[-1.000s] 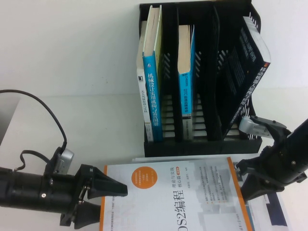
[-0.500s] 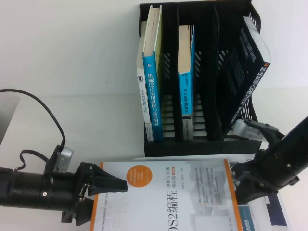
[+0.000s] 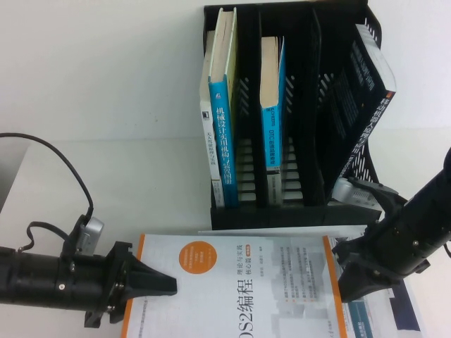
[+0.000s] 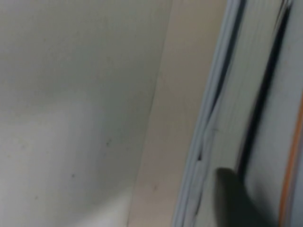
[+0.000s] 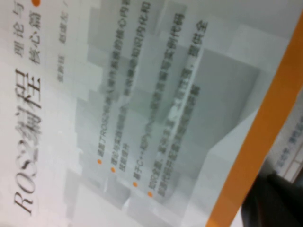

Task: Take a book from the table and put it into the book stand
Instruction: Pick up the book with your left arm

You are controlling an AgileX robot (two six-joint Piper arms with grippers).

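Setting: robotics lab or office test bench | Evidence: plain white surface [image 3: 106, 127] with bare white backdrop | black book stand [image 3: 296, 204] at the back, just right of centre, holding technical books [image 3: 224, 120] | two black robot arms at the near edge, left one trailing a cable [image 3: 63, 169]

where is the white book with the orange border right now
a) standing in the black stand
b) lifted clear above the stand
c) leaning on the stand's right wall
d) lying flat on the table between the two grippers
d: the large white paperback book with the orange border lies flat on the white table in front of the black plastic book stand, with the left gripper at its left edge and the right gripper at its right edge.
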